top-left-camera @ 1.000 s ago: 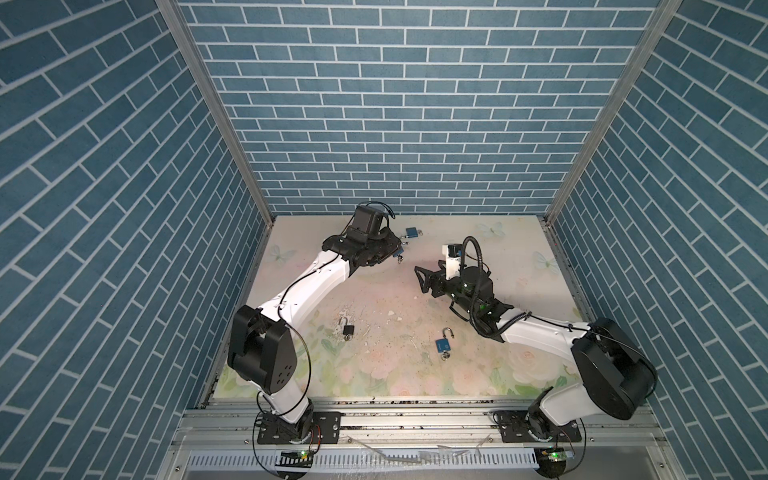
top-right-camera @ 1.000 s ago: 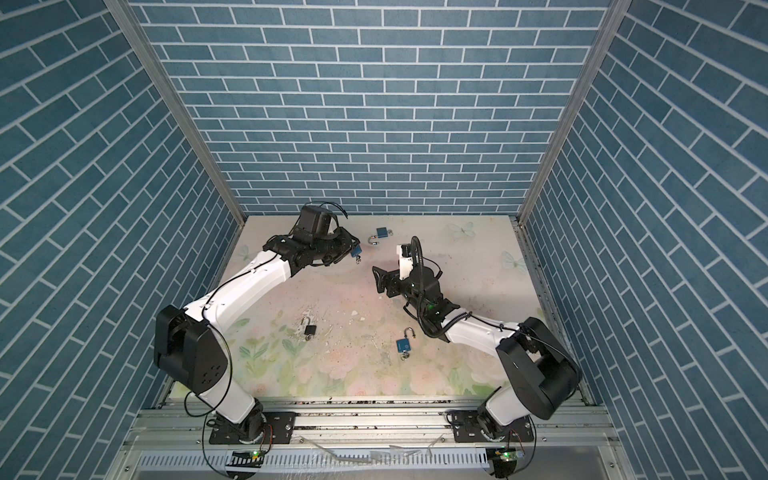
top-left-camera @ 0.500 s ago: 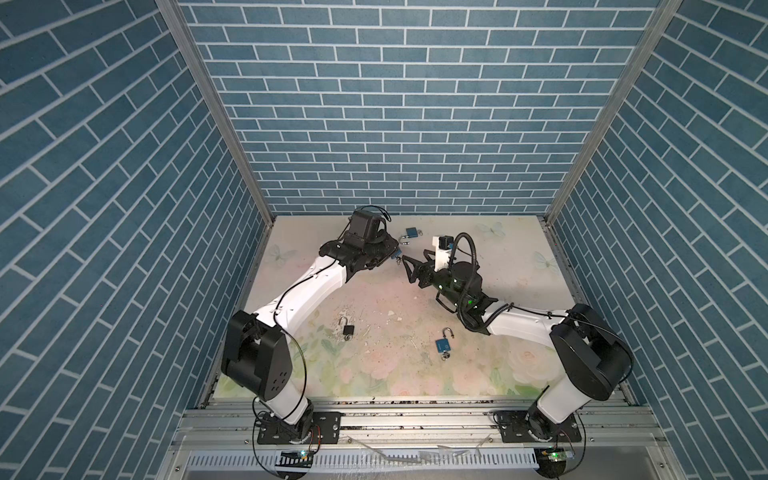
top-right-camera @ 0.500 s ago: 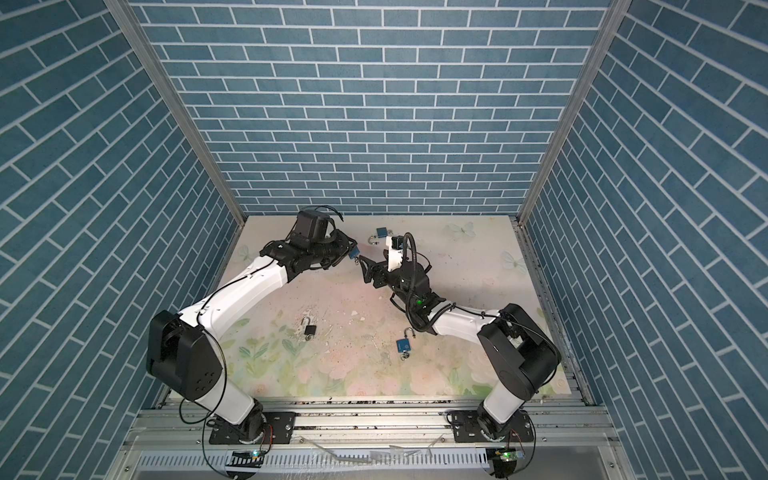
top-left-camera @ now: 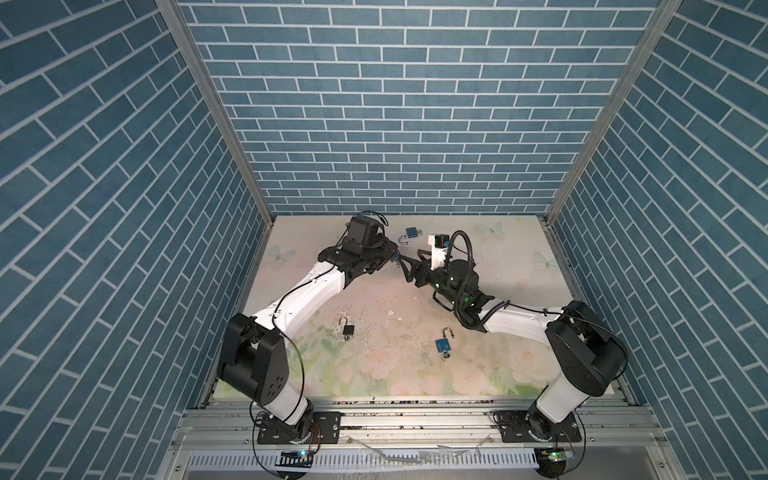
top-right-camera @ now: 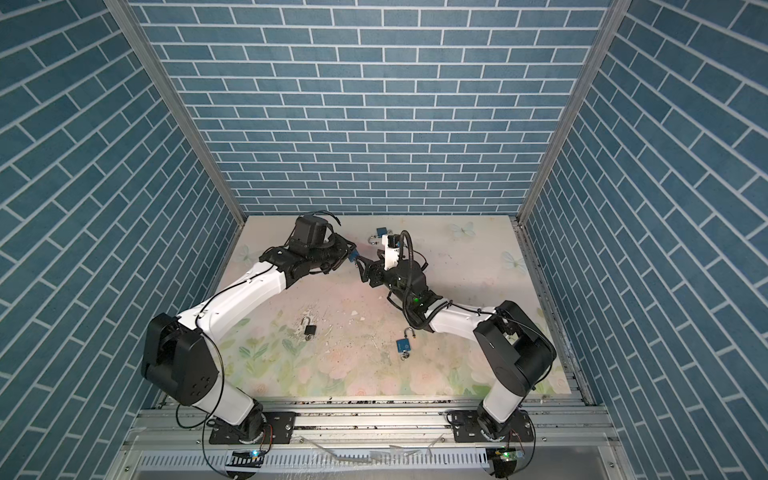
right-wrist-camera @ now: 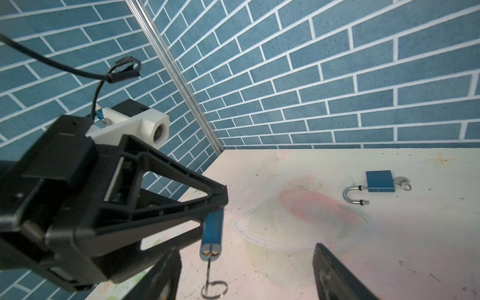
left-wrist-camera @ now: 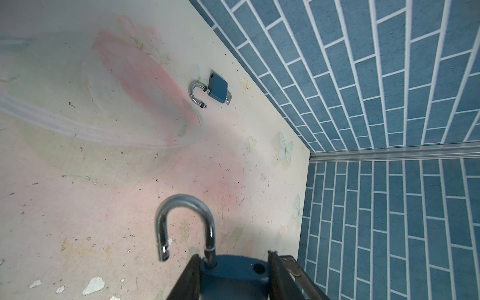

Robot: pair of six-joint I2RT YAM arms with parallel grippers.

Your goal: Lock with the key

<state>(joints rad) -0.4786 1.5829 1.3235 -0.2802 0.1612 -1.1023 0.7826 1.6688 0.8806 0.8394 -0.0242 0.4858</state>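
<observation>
My left gripper (left-wrist-camera: 233,259) is shut on a blue padlock (left-wrist-camera: 233,275) and holds it above the table by its body. The steel shackle (left-wrist-camera: 184,223) stands swung open. In the right wrist view the same padlock (right-wrist-camera: 213,233) hangs from the left gripper, with the key (right-wrist-camera: 208,270) in its keyhole and a ring (right-wrist-camera: 214,285) on the key. My right gripper (right-wrist-camera: 246,259) is open. The key lies between its fingers (right-wrist-camera: 166,272), close to one of them and apart from both. In both top views the two grippers (top-left-camera: 388,255) (top-left-camera: 409,266) meet at the back middle of the table.
An open blue padlock (top-left-camera: 410,233) with keys lies near the back wall. A black padlock (top-left-camera: 348,329) lies at front left and a third blue padlock (top-left-camera: 443,345) at front right, both open. Brick-patterned walls close the table (top-left-camera: 498,374) on three sides.
My right arm has reached left across the table, bringing its open gripper up to the padlock's key, and its jaws have narrowed slightly. The left gripper has held the padlock almost still.
</observation>
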